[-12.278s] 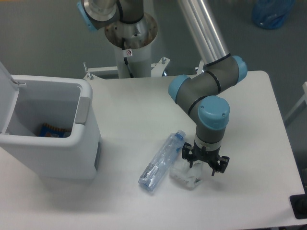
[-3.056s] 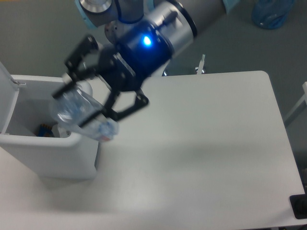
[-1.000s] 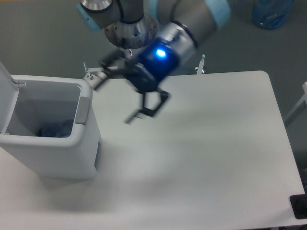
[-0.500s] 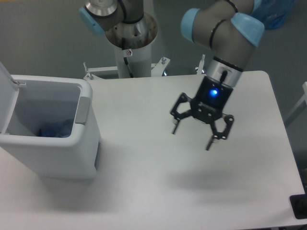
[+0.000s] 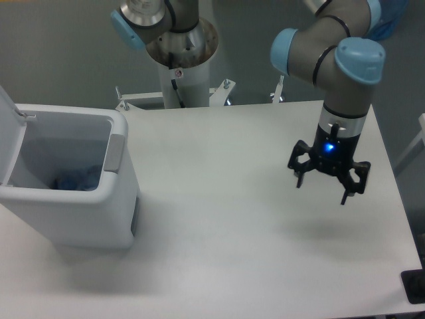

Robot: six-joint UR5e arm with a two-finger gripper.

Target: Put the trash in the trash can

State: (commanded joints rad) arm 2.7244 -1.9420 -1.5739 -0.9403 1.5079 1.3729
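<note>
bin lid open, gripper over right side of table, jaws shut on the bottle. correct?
Not quite: the gripper is empty, jaws spread apart, with no bottle between them. The camera view shows this. The rest holds: the trash can has its lid up, and the gripper hangs over the right side of the table.

A robotics lab: pedestal-mounted arm point(image 5: 329, 40) at a white table point(image 5: 219, 219)

Arm point(image 5: 332, 53): grey tubular links, pale blue joint caps. Gripper point(image 5: 321, 191): black, two-fingered, with a lit blue light above.
</note>
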